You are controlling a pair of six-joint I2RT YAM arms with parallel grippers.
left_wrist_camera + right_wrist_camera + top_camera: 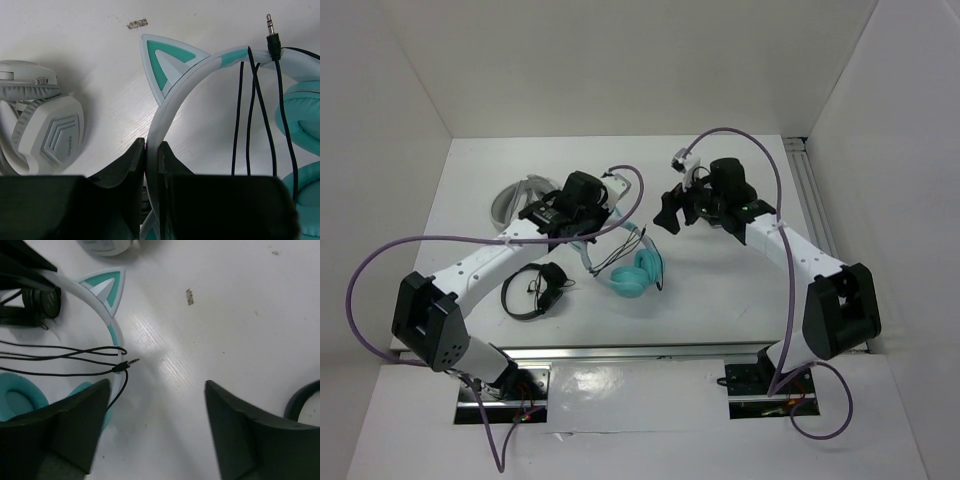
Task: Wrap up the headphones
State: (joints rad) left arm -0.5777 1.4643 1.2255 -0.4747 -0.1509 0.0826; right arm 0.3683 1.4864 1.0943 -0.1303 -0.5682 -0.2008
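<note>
Just beside the headphones (638, 272) — grey-white headset (47, 127), seemingly apart.

The headphones (638, 272) are held up mid-counter (720, 290), their cable (250, 125) draped over the headband (172, 105). A headset (510, 200) lies behind-left of them, and another pair (532, 290) to their left. The left pincer (151, 147) grips the headband. The right pincer (672, 210) hangs behind-right, apart.
</note>
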